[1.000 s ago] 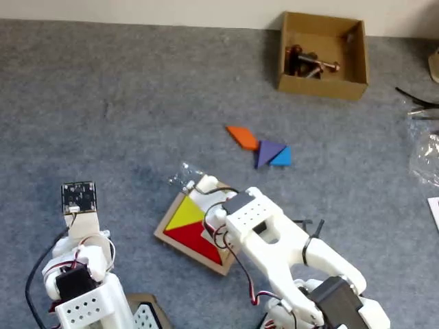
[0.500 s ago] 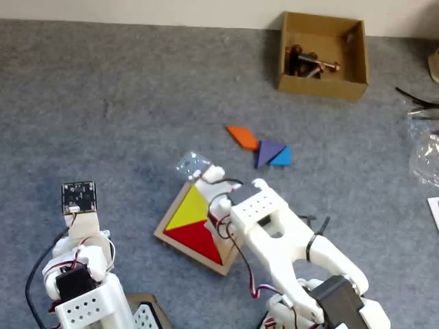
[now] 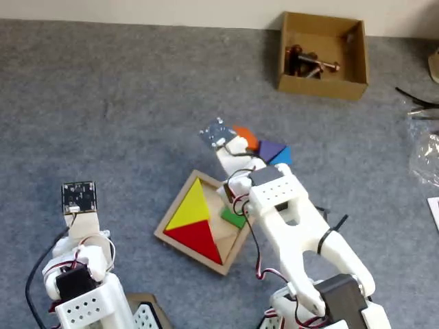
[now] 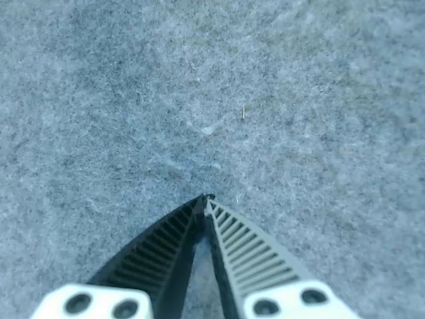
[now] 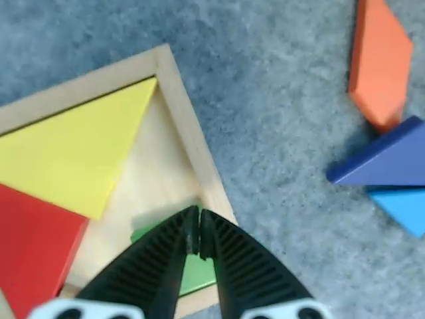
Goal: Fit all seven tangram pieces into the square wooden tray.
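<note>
The square wooden tray (image 3: 168, 221) lies turned like a diamond in the middle of the carpet. In it are a yellow triangle (image 3: 188, 205), a red triangle (image 3: 199, 238) and a small green piece (image 3: 233, 218). Behind and to the right of it lie an orange parallelogram (image 3: 245, 137), a purple triangle (image 3: 269, 151) and a blue triangle (image 3: 281, 157). My right gripper (image 5: 198, 232) is shut on nothing, its tips above the green piece (image 5: 196, 269) by the tray rim (image 5: 186, 126). At the near left, my left gripper (image 4: 204, 199) is shut over bare carpet.
A cardboard box (image 3: 322, 55) with metal parts stands at the back right. Black cables (image 3: 415, 103) and a plastic bag (image 3: 429, 157) lie at the right edge. A flat board (image 3: 147, 312) sits by the left arm's base.
The right arm has swung away from the tray's far corner toward the loose pieces at the back right. The green piece now shows in the tray. The left arm has kept still.
</note>
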You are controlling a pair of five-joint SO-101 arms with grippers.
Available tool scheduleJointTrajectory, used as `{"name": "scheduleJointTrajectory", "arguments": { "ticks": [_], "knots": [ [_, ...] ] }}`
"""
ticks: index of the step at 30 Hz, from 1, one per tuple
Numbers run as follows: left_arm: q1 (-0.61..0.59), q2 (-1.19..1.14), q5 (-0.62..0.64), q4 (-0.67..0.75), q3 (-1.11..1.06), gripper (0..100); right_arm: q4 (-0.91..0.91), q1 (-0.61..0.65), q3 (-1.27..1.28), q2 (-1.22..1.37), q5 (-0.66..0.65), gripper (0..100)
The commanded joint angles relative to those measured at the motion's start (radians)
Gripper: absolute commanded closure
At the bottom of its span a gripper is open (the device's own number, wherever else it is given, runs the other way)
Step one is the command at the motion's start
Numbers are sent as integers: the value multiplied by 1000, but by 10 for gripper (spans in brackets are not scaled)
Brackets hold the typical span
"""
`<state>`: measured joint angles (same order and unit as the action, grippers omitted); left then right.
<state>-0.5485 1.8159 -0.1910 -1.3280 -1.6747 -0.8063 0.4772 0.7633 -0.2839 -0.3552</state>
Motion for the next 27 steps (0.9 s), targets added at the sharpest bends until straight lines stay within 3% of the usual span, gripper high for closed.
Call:
{"name": "scheduleJointTrajectory", "arguments": {
  "ticks": [1, 15, 27],
  "knots": [
    [15, 5, 9, -9, -21, 995, 31, -15, -4, -31, 9, 992],
    [15, 5, 9, -9, -21, 995, 79, -7, 128, -33, 6, 992],
    [15, 5, 9, -9, -21, 995, 74, 143, 159, -31, 6, 992]
  ]
}}
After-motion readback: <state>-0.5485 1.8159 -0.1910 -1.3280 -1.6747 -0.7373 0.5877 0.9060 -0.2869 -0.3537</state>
